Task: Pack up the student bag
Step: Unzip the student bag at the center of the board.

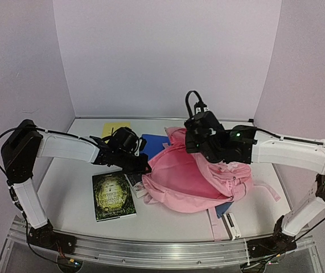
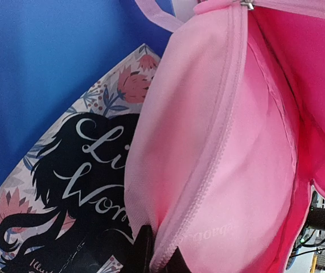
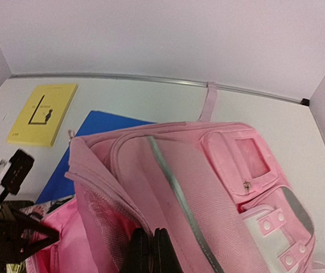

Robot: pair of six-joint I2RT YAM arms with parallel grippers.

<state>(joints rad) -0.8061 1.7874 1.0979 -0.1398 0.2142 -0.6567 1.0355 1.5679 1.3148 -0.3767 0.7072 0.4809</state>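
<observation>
The pink student bag (image 1: 193, 176) lies mid-table with its main compartment held open, showing magenta lining. My left gripper (image 1: 143, 166) is shut on the bag's left zip edge; in the left wrist view the black fingertips (image 2: 142, 250) pinch the pink zipper seam (image 2: 208, 170). My right gripper (image 1: 199, 147) is shut on the bag's upper front flap and holds it raised; in the right wrist view its gripper (image 3: 151, 245) clamps the flap's rim (image 3: 102, 176). The bag's front pockets (image 3: 247, 165) face up.
A green book (image 1: 114, 197) lies left of the bag. A floral "Little Women" book (image 2: 77, 170) lies under the bag's left edge on a blue folder (image 2: 48, 74). A yellow book (image 3: 42, 112) is at the back left. A blue item (image 1: 225, 209) sticks out under the bag's front.
</observation>
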